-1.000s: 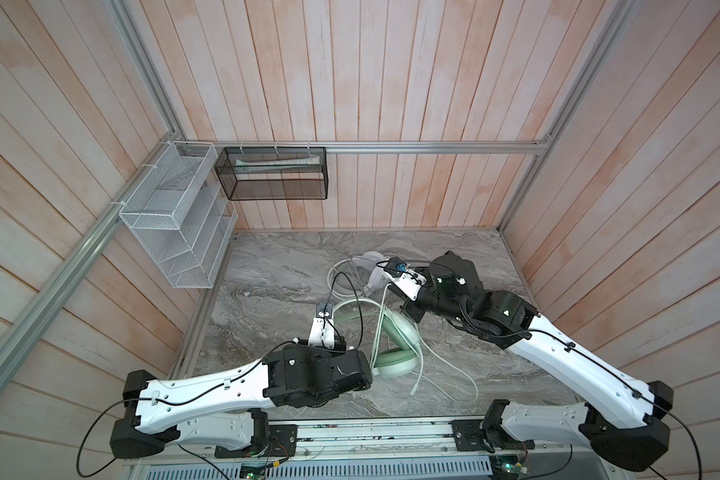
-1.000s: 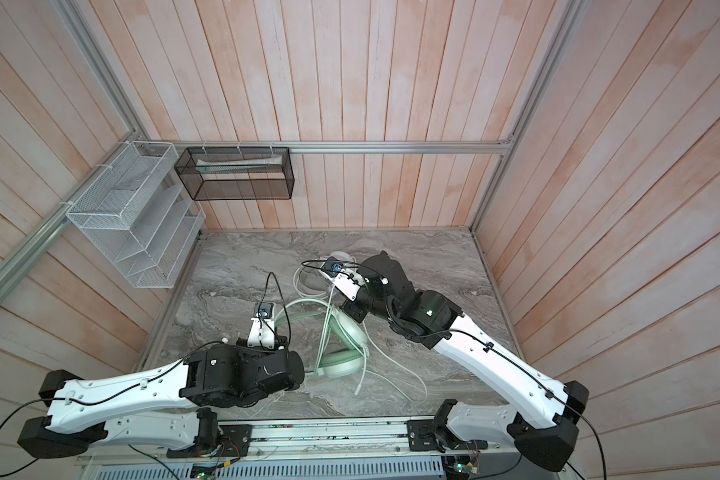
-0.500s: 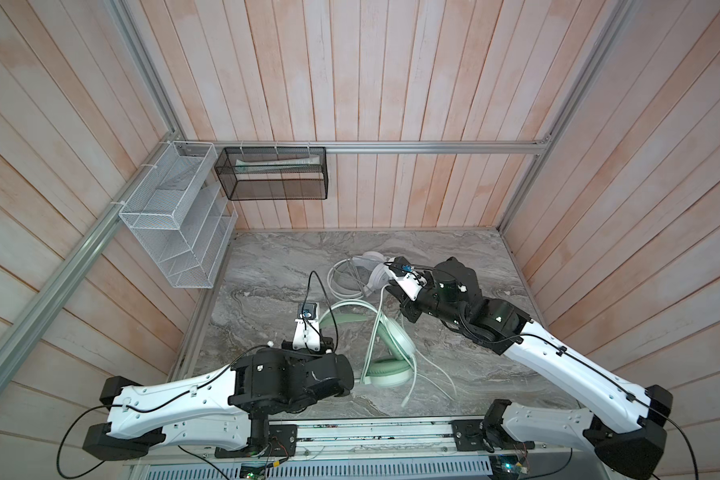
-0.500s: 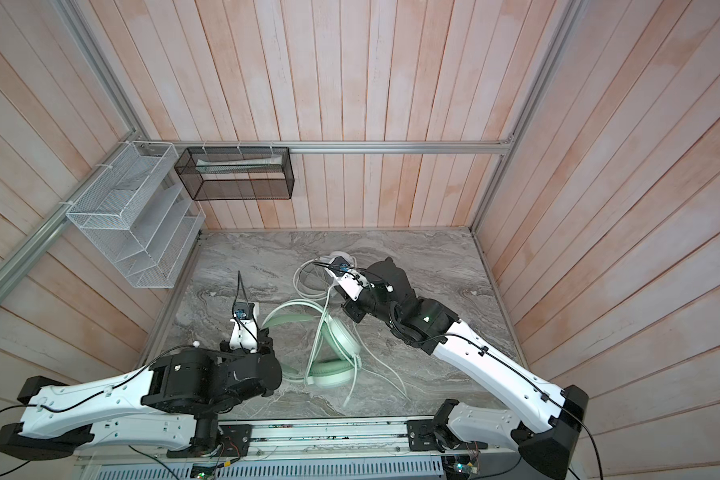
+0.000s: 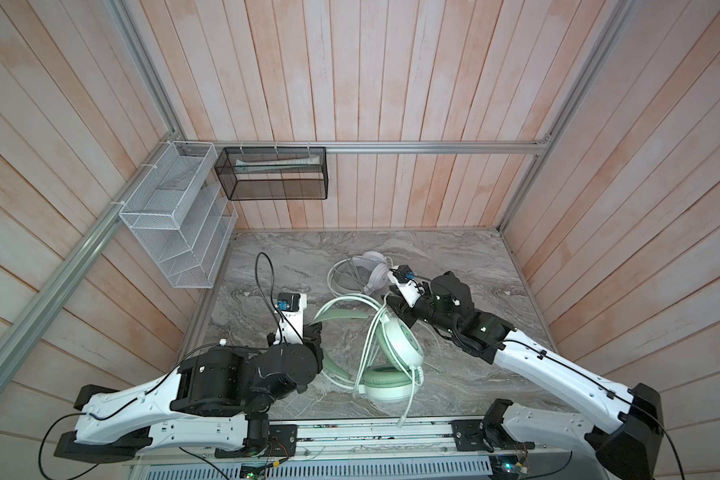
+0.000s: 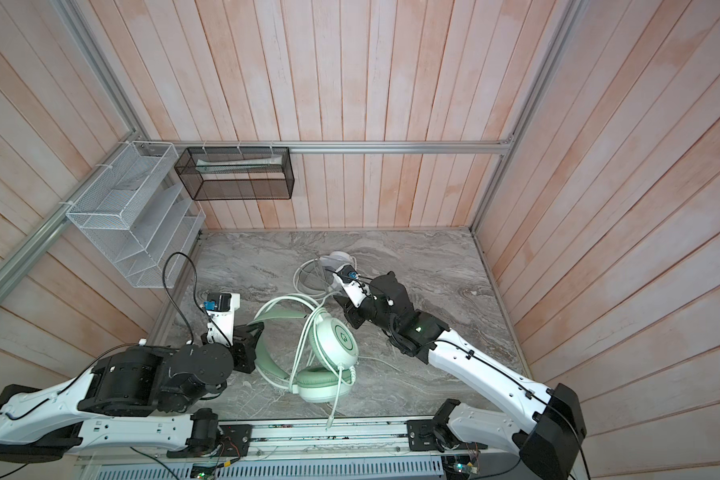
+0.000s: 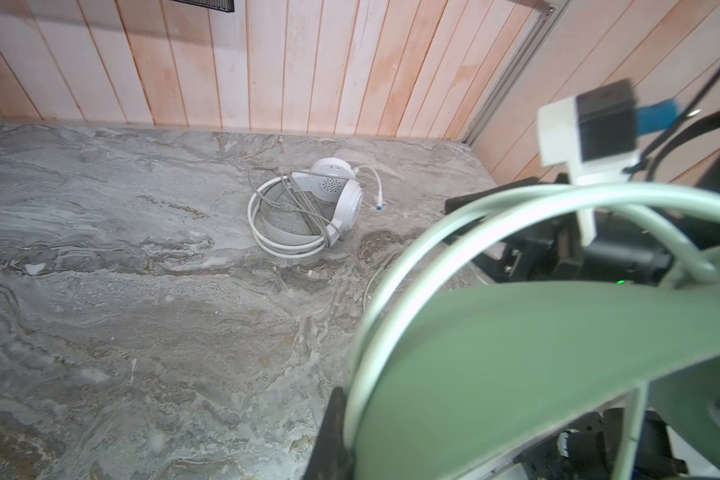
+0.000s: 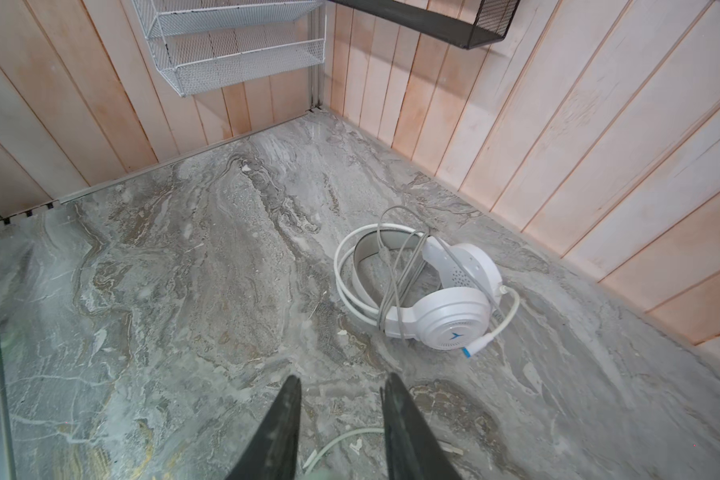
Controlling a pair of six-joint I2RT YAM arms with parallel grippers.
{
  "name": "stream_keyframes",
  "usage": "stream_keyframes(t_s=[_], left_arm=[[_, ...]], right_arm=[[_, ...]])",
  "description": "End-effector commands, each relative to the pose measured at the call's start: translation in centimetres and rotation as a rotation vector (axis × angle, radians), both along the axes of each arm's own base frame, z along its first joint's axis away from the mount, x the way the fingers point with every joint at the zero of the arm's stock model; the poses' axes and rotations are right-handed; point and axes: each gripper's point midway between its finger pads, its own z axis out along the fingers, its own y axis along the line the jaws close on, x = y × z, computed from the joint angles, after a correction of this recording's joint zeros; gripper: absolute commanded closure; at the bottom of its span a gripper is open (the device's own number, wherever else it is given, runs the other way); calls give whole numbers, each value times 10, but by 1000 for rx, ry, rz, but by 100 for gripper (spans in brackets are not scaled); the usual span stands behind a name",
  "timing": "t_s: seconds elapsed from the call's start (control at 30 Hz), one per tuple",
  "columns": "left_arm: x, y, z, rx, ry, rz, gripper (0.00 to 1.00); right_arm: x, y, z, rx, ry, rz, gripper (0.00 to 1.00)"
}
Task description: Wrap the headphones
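Left fingers are clamped shut on the band of the green headset, low at the front of the counter. The band stands on edge in that pinch, probably to steady the frame while cable goes round it.

Green cable runs in loose strands across the upper earcup and down past the lower one. Its plug end trails toward the front edge. Wrap looks part done, by my guess.

Just beyond, right fingers are partly spread with nothing between them; only counter and a stray bit of cable lie below. They hang beside the green earcup, free to take a new hold.

Farther back, the white headset lies on its side, cable coiled round its band, plug beside the earcup, touched by neither arm. It sits close behind the right arm, so a wide swing could knock it.

On the walls hang a white wire rack and a black basket, well away from the work.
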Motion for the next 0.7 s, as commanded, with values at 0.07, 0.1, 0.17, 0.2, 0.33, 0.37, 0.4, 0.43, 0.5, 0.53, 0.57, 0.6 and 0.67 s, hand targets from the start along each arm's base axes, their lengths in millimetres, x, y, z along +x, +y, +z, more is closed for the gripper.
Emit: stream_keyframes(t_s=[0.07, 0.1, 0.17, 0.2, 0.33, 0.37, 0.4, 0.43, 0.5, 0.53, 0.57, 0.6, 0.67], left_arm=[[-2, 5, 57, -239, -29, -9, 100], [-3, 6, 60, -248, -30, -10, 100], [-3, 9, 66, -269, -33, -6, 100], [-2, 11, 69, -277, -36, -4, 100], [-1, 18, 81, -283, -53, 8, 100], [-1, 20, 85, -284, -57, 13, 100], [0, 22, 88, -285, -64, 14, 100], [0, 24, 93, -291, -71, 18, 100], [0, 29, 100, -302, -89, 22, 100], [1, 30, 104, -303, -98, 24, 100], [2, 31, 106, -302, -106, 29, 100], [2, 31, 108, -298, -111, 28, 100], [3, 29, 110, -281, -120, 30, 100]], right_arm=[[-3, 7, 0, 105, 10, 25, 64], [-4, 8, -2, 111, 15, 30, 64], [-5, 8, -8, 120, 26, 25, 64], [-5, 7, -10, 123, 29, 22, 64], [-10, 5, -17, 136, 49, 28, 64], [-12, 5, -20, 142, 56, 31, 62], [-13, 4, -21, 150, 63, 31, 60], [-15, 3, -24, 158, 72, 31, 60], [-18, 1, -30, 169, 90, 28, 59], [-20, 0, -32, 178, 98, 28, 59], [-22, -1, -34, 184, 105, 32, 58], [-25, -1, -34, 191, 107, 33, 58], [-28, -4, -35, 203, 109, 30, 58]])
